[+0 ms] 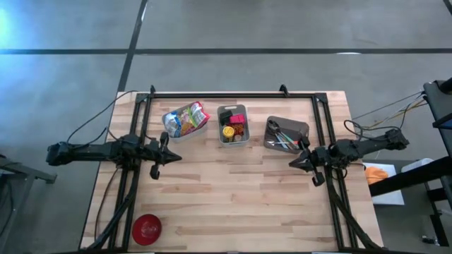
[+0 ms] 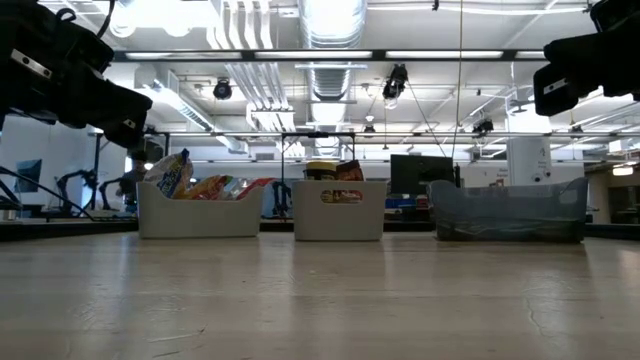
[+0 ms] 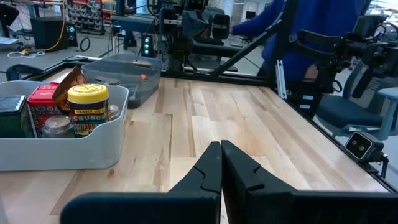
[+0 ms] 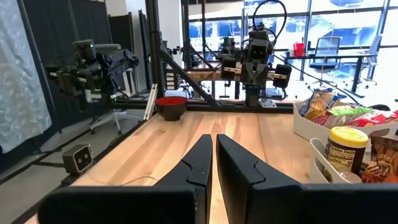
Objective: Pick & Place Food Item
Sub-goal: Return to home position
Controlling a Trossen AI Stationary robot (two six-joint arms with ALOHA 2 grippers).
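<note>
Shows the left gripper [image 3: 219,149] raised off the left side of the table [image 1: 233,201], fingers pressed together with nothing between them. Shows the right gripper [image 4: 213,140] raised on the opposite side, fingers drawn shut to a hairline gap, likewise empty, and pointing across bare boards toward the left gripper. Places three bins in a row, all on the far side of the line between the two grippers. Near the left gripper, just past its tip and toward the far edge: a pale bin [image 1: 189,135] filled with snack packets [image 1: 186,118]. Midway between the two grippers, toward the far edge and apart from both: a gray bin [image 1: 233,142] holding the food items, among them a yellow-lidded jar [image 3: 87,109], a red can [image 3: 42,104] beside the jar, and a dark can [image 3: 11,115] next to the red one. Just beside the right gripper, off its tip on the far side: a black bin [image 1: 301,127] holding utensils [image 1: 281,138]. Well apart from the left gripper, back from its tip and toward the near edge: a red bowl [image 1: 147,228], upright; ahead of the right gripper in that arm's wrist view, beyond the closed fingers.
</note>
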